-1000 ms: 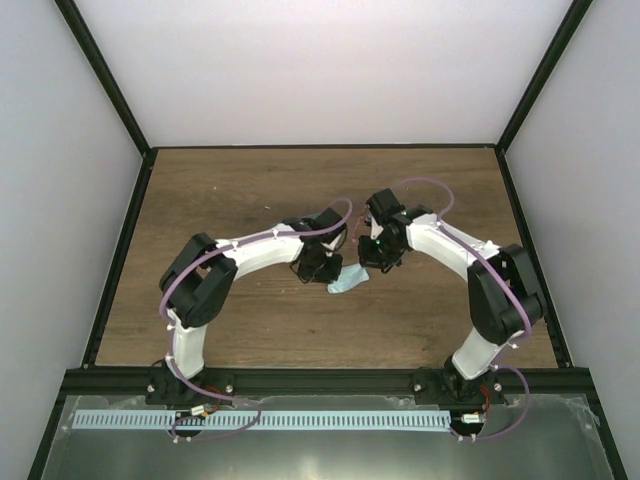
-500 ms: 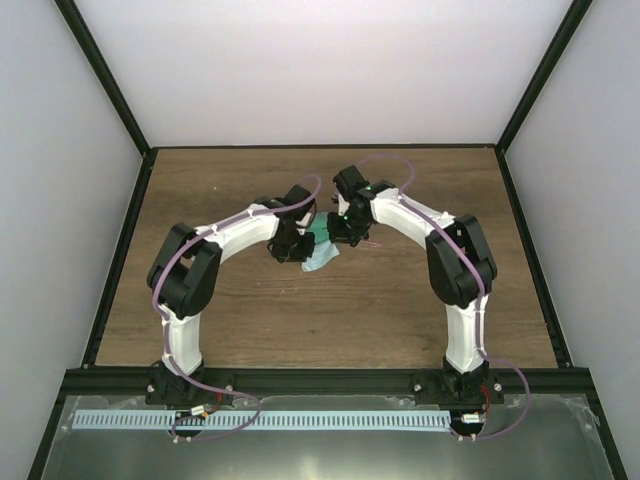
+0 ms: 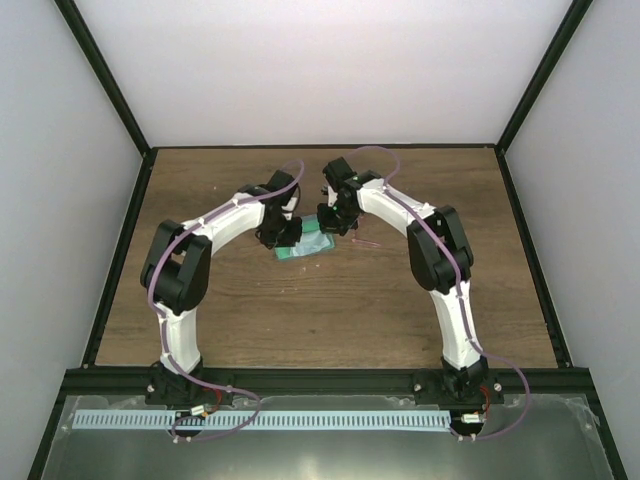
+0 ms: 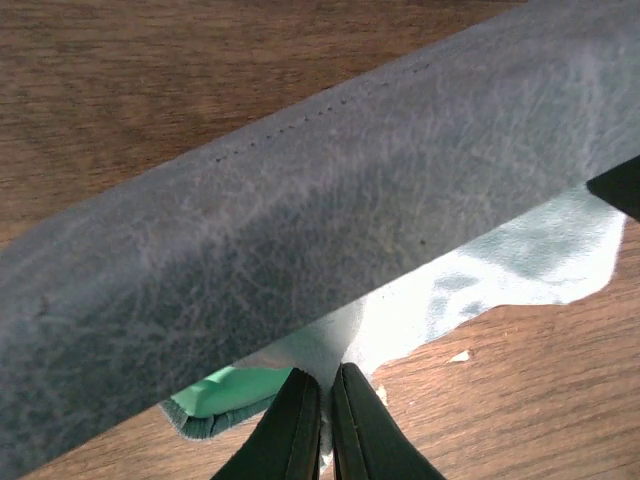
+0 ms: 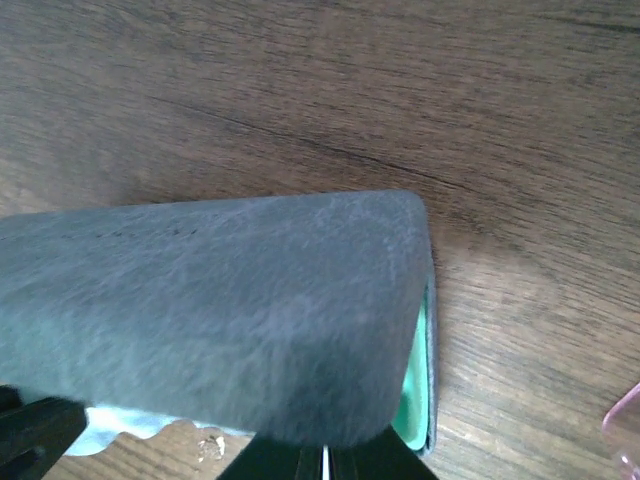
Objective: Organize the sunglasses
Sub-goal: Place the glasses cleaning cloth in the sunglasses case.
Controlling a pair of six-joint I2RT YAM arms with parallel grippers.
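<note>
Because its jaws are pressed together on a fold of the cloth (image 4: 520, 260), the left gripper (image 4: 322, 425) looks set to tuck that cloth into the case (image 4: 330, 210), whose mint lining shows just beside the fingertips. Opposite it, the right gripper (image 5: 322, 462) has its jaws almost closed at the edge of the case's flap and seems to pinch it, probably to hold the flap up so the inside is reachable. The sunglasses (image 5: 628, 430) lie on the table (image 3: 430, 300) just right of the case, outside it, touched by neither of the 2 grippers. Only a pink sliver shows in the right wrist view. Room is tight between the 2 wrists, which nearly meet over the case. Bare wood lies on all sides of them, well clear of the black frame (image 3: 128, 230) at the table's edges.
</note>
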